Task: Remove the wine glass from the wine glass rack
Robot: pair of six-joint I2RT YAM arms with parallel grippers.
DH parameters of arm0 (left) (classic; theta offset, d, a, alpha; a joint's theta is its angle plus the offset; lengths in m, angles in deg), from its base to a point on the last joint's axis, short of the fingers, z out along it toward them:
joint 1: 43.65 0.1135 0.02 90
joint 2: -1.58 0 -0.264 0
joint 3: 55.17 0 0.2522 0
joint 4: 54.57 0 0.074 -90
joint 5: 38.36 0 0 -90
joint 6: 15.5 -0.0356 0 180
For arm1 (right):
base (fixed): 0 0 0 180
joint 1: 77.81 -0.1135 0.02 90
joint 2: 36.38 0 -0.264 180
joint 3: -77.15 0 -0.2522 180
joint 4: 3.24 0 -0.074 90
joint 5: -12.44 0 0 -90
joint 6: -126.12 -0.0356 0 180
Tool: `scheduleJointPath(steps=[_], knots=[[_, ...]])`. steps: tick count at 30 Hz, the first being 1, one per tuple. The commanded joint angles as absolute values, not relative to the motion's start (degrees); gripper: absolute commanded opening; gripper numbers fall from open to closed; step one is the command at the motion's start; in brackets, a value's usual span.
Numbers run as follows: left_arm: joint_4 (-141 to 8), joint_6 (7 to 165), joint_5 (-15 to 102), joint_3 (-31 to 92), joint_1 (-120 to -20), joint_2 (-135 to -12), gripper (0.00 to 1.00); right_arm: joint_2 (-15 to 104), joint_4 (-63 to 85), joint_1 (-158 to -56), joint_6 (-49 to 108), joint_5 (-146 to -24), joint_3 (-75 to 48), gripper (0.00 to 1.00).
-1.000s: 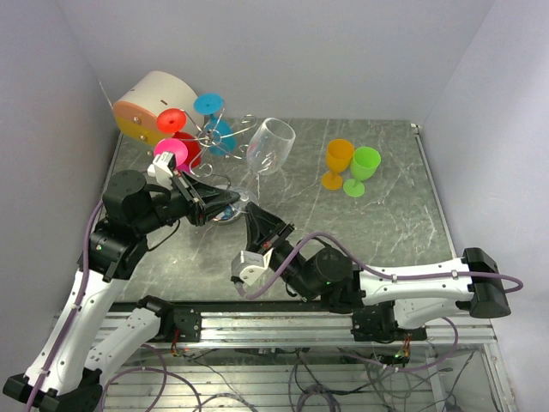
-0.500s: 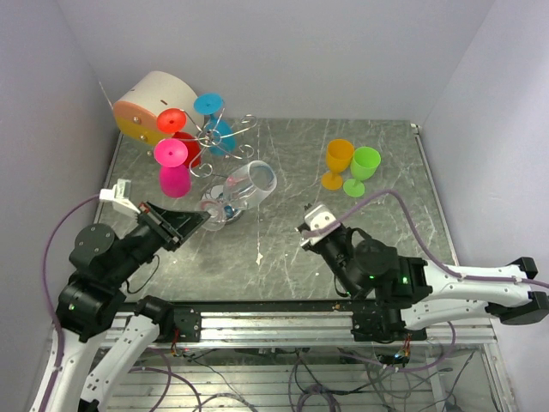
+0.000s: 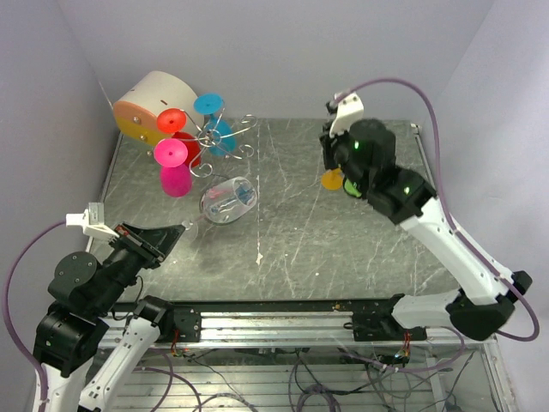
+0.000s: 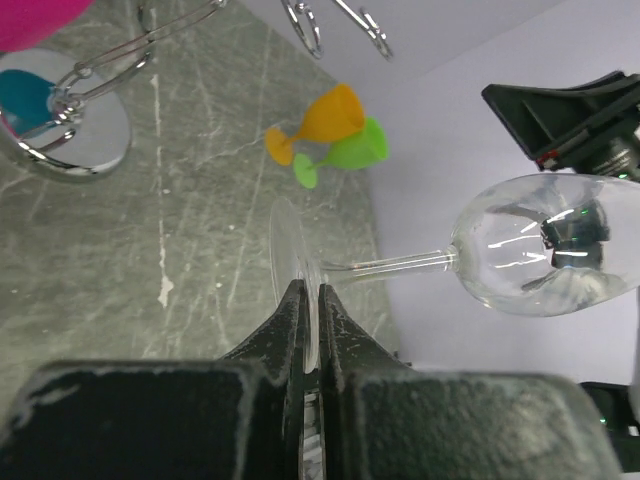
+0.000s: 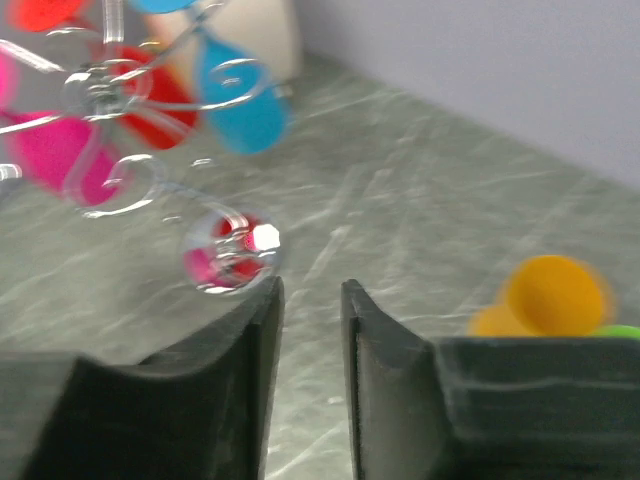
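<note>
Now, from the top view, the left gripper [image 3: 171,233] has drawn back toward the near left corner and carries the clear wine glass [image 3: 230,199] with it. One second ago this glass stood upright close to the wine glass rack [image 3: 216,136], with both arms crowded around it. The glass now lies nearly level above the table [image 3: 343,249], its bowl pointing to the far right, and from above it overlaps the foot of the rack. The right gripper [image 3: 331,156] has risen and swung away to the far right, above the orange glass [image 3: 332,178].

From the left wrist view, the two fingers [image 4: 290,320] are pressed tightly on the thin foot disc of the wine glass [image 4: 540,245]. The stem runs free to the bowl, which touches nothing. The chrome base [image 4: 65,115] of the rack stands well apart on the left.

From the right wrist view, the picture is blurred. The right gripper [image 5: 310,300] shows only a narrow gap with nothing in it, and it looks toward the rack [image 5: 110,90] from afar.

I judge that the removal itself is done, because the glass is off the wire arms; what remains is probably to set it down safely.
</note>
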State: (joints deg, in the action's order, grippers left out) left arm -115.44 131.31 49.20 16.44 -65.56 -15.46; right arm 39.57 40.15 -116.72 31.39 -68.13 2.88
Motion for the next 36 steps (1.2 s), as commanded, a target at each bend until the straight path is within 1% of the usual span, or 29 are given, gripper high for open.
scheduleJointPath(steps=[1, 2, 4, 7, 10, 23, 29, 35, 36], knots=[[-116.3, 125.8, 50.6, 21.5, -65.3, -18.5, 0.07, 38.4, 40.0, -113.6, 23.3, -106.4, 3.9, 0.41], [-116.6, 124.8, 50.4, 22.5, -65.4, -19.4, 0.07, 37.9, 38.8, -113.6, 22.5, -109.9, 3.8, 0.46], [-116.5, 123.2, 49.6, 23.8, -65.4, -21.0, 0.07, 37.2, 36.6, -113.5, 20.9, -115.7, 3.8, 0.50], [-114.9, 122.0, 48.1, 24.2, -65.4, -22.0, 0.07, 37.7, 33.9, -113.6, 18.2, -123.9, 3.8, 0.51], [-113.0, 121.7, 46.9, 23.6, -65.3, -22.7, 0.07, 38.3, 32.2, -113.6, 16.3, -127.3, 3.7, 0.49], [-109.1, 122.1, 43.9, 24.1, -65.4, -25.6, 0.07, 39.3, 29.6, -113.9, 14.2, -129.9, 2.8, 0.46], [-107.2, 122.4, 42.8, 24.0, -65.4, -26.9, 0.07, 40.6, 31.2, -115.2, 15.3, -128.7, 3.7, 0.47], [-106.5, 122.2, 42.3, 24.3, -65.4, -28.2, 0.07, 42.2, 33.1, -119.0, 17.0, -124.9, 5.4, 0.46], [-106.5, 122.1, 42.2, 24.4, -65.4, -28.3, 0.07, 42.6, 33.7, -119.8, 17.5, -124.1, 5.9, 0.45]])
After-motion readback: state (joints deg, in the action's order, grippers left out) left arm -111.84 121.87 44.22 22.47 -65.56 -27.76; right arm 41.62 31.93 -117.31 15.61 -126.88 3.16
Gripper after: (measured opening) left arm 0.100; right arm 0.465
